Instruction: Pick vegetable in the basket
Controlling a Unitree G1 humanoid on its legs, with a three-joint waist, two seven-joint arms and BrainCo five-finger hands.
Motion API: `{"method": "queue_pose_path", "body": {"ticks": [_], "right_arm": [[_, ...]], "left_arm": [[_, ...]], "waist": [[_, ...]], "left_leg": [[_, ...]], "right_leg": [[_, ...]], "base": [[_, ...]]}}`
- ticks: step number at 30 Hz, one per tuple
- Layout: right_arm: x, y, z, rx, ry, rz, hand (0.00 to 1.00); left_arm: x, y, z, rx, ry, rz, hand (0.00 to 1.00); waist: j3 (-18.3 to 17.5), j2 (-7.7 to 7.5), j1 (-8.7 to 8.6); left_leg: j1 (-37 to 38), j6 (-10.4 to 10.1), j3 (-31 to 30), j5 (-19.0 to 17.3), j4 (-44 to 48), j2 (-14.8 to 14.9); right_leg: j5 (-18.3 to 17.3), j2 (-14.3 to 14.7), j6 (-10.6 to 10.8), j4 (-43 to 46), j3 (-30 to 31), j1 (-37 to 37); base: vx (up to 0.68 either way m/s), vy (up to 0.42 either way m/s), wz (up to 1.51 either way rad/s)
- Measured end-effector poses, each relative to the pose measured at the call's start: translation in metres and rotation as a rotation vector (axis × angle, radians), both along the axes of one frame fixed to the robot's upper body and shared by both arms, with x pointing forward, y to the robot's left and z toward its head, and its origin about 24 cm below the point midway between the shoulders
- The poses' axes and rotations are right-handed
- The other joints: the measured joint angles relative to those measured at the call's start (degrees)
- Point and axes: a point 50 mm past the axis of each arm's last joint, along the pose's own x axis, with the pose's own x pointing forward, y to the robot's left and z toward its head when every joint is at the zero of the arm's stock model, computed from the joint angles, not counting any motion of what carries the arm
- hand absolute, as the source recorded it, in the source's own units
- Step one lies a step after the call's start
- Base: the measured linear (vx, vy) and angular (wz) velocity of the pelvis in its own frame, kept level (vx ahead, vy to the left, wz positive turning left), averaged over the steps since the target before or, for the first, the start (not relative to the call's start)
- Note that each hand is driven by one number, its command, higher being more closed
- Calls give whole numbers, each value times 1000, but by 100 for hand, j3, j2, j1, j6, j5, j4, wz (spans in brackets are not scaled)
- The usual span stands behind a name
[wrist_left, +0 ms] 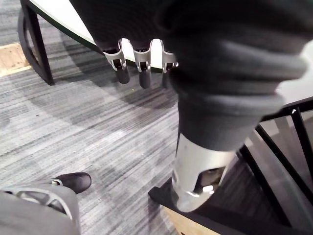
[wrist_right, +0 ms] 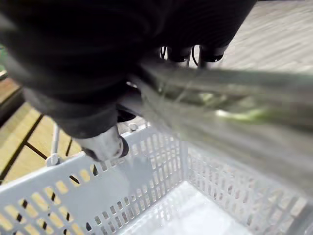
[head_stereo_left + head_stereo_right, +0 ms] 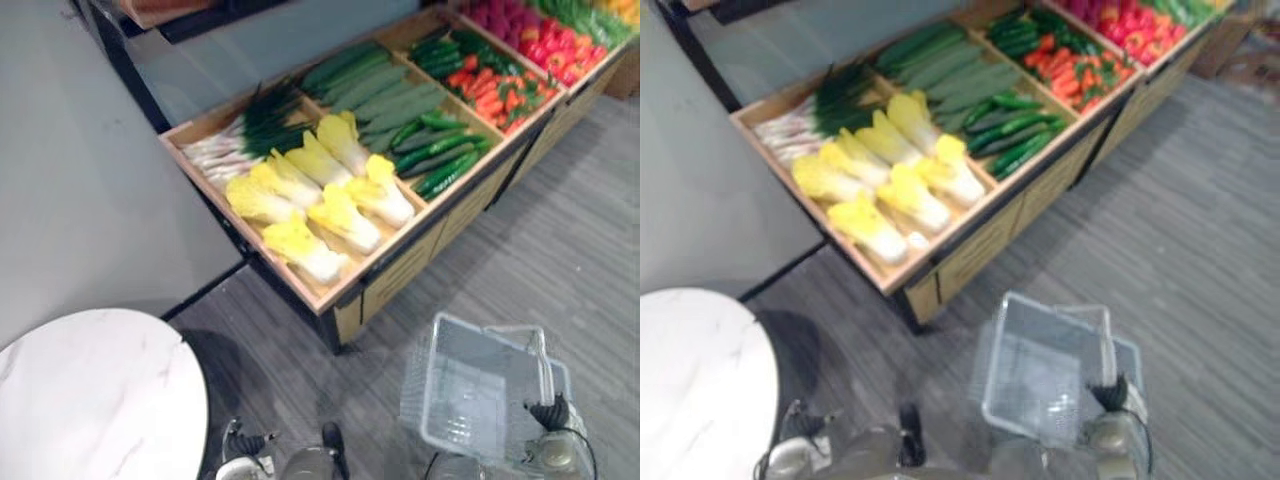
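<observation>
Right wrist view: basket below hand

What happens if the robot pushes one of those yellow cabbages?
It probably won't roll far: the cabbages lie packed side by side in their wooden bin, so neighbours would likely stop it. Their long, tapered shape suggests it would swivel rather than roll. Their ruffled tops may squash.

The left hand has silver fingers ending in dark rounded tips, and a smooth silver-grey thumb with an opening near its end. A dark ribbed fabric cover wraps its back and wrist. The right hand wears the same ribbed cover above a silver, dark-tipped thumb.
</observation>
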Motion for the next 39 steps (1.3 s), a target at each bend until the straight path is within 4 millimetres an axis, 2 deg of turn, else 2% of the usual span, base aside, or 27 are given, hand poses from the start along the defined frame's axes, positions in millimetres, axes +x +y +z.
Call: {"method": "queue_pose_path", "body": {"ticks": [2, 4, 5, 6, 7, 8, 10, 11, 12, 13, 14, 17, 21, 24, 26, 28, 33, 36, 39], "right_arm": [[3, 5, -1, 4, -2, 31, 100], [5, 6, 0, 4, -10, 36, 100], [6, 6, 0, 4, -11, 39, 100], [7, 7, 0, 6, -12, 41, 100], [9, 7, -1, 10, -8, 40, 100], [9, 7, -1, 12, -6, 39, 100], [5, 9, -5, 21, 10, 31, 100], [3, 10, -6, 29, 16, 24, 100], [4, 6, -6, 25, 23, 10, 100], [4, 3, -5, 20, 22, -3, 100], [3, 1, -5, 19, 24, -13, 100], [1, 0, -6, 18, 30, -18, 100], [-13, -10, -7, 2, 53, -51, 100], [-23, -16, -8, -2, 59, -97, 100], [-32, -22, -9, 0, 46, -164, 100], [-43, -31, -9, -4, 45, -240, 100], [-63, -37, -18, 43, 78, -360, 100], [-72, -36, -23, 65, 96, -404, 100], [-82, -37, -27, 84, 113, -458, 100]], "left_arm": [[3, 7, 4, 22, -14, 0, 0], [5, 9, 6, 26, -29, 3, 0], [7, 9, 7, 24, -38, 7, 0], [10, 8, 8, 19, -55, 19, 0], [12, 8, 9, 16, -63, 29, 0], [12, 8, 9, 17, -64, 31, 0], [11, 13, 10, 30, -64, 34, 0], [11, 18, 12, 45, -62, 32, 0], [8, 13, 6, 25, -35, 42, 0], [3, 2, 2, -4, -24, 45, 0], [2, -4, 0, -22, -22, 48, 0], [4, -11, -1, -41, -28, 51, 0], [4, -15, -1, -46, -28, 62, 0], [12, -12, 5, -24, -72, 70, 0], [20, -13, 11, -11, -108, 78, 0], [32, -14, 18, 5, -155, 94, 0], [42, -9, 28, 37, -211, 124, 0], [49, 0, 44, 73, -297, 147, 0], [60, 4, 71, 172, -414, 117, 0]], "waist": [[-50, -116, -7], [-57, -134, -12], [-56, -133, -14], [-49, -122, -18], [-48, -120, -12], [-53, -129, -11], [-84, -288, 2], [-63, -368, 9], [-18, -230, 36], [-105, 11, 14], [-128, 126, 33], [-216, 307, 14], [-214, 298, -90], [-218, 339, -111], [-256, 405, -125], [-287, 553, -146], [-273, 534, -161], [-277, 533, -159], [-284, 503, -162]], "left_leg": [[61, 8, -297, -12, -40, 93], [129, -64, -516, 36, -60, 154], [137, -73, -572, 41, -73, 174], [136, -93, -711, 47, -94, 220], [132, -201, -816, 47, -103, 275], [130, -278, -859, 31, -103, 300], [150, -667, -1055, -63, -95, 289], [209, -784, -1121, -97, -106, 266], [293, -954, -1179, -128, -149, 476], [330, -1056, -1082, -69, -224, 768], [362, -1112, -996, -41, -317, 947], [351, -1322, -986, 279, -467, 1328], [48, -1244, -965, 446, 34, 1359], [-27, -1187, -535, 608, 178, 1290], [-14, -1151, -345, 769, -121, 1200], [11, -1140, -334, 869, -570, 1128], [260, -1142, -165, 861, -803, 983], [390, -1116, -107, 740, -858, 963], [398, -1080, -50, 519, -848, 913]], "right_leg": [[-833, 166, -17, 155, -44, -301], [-1077, 272, -107, -558, -323, -290], [-1080, 321, -113, -866, -346, -301], [-1075, 460, -107, -1659, -301, -296], [-1021, 589, -53, -2555, -150, -281], [-958, 660, -5, -3020, 12, -249], [-567, 632, 63, -4172, 516, -168], [-209, 583, 53, -4188, 550, -136], [-38, 775, -118, -3956, 447, -131], [-203, 1034, -265, -3957, 292, -75], [-277, 1205, -373, -3963, 222, -54], [-435, 1574, -608, -3972, -50, -40], [-455, 1552, -639, -4247, -382, 305], [-386, 1477, -553, -4481, -510, 524], [-300, 1447, -519, -4624, -584, 523], [-60, 1481, -567, -4900, -645, 503], [121, 1410, -512, -5057, -535, 632], [138, 1403, -484, -5068, -444, 657], [208, 1362, -391, -5098, -392, 666]], "base": [[189, -83, 68], [180, -123, 62], [213, -177, 58], [212, -225, 57], [214, -253, 54], [234, -311, 44], [256, -377, 52], [253, -495, 47], [174, -393, 25], [184, -415, 15], [115, -222, 6], [137, -247, 14], [109, -147, 45], [63, -42, 28], [56, -26, 24], [74, 36, 15], [41, 71, -8], [-12, 72, -14], [-79, 94, -8]]}}
